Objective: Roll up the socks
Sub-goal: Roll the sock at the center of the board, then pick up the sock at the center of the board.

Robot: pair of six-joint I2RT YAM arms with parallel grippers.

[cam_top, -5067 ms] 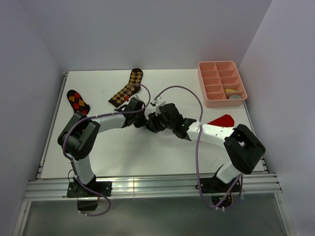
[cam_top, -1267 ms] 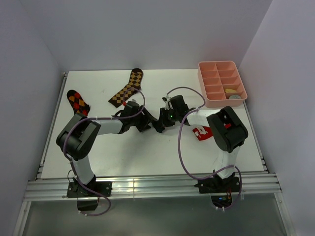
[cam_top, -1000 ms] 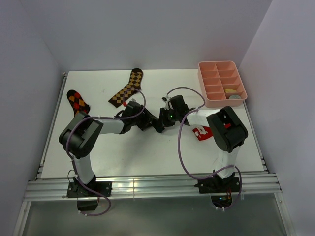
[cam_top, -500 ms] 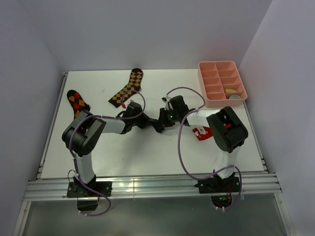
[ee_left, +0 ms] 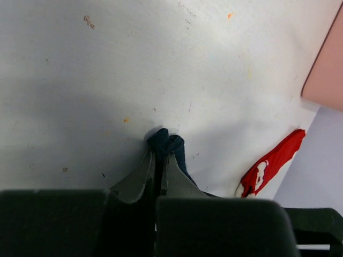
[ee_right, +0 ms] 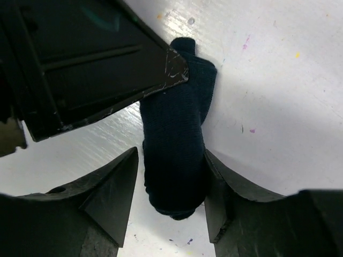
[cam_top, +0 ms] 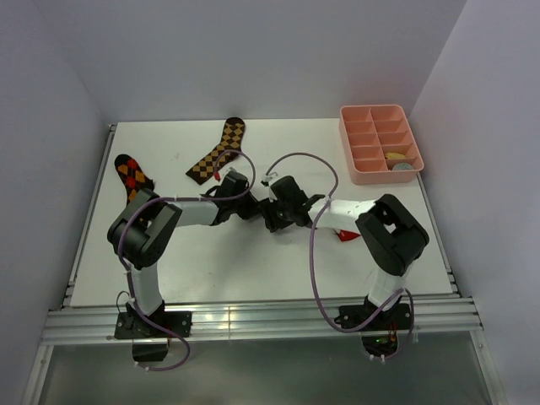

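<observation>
The navy sock [ee_right: 174,144] lies bunched in a loose roll near the middle of the table [cam_top: 253,261]. The left gripper [ee_left: 159,166] is clamped tight on one end of it. The right gripper [ee_right: 170,160] straddles the roll, jaws spread wide, squeezing nothing. The risk here is any tug from the left: with nothing pinning the roll, it could unwind flat.

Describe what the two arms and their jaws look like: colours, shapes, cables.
Both the left arm and the right arm have white tubular links between chunky black joint housings. A thin purple cable loops loosely along each. The jaws are dark wedges tapering to blunt tips: greyish on the left, matte black on the right.
</observation>
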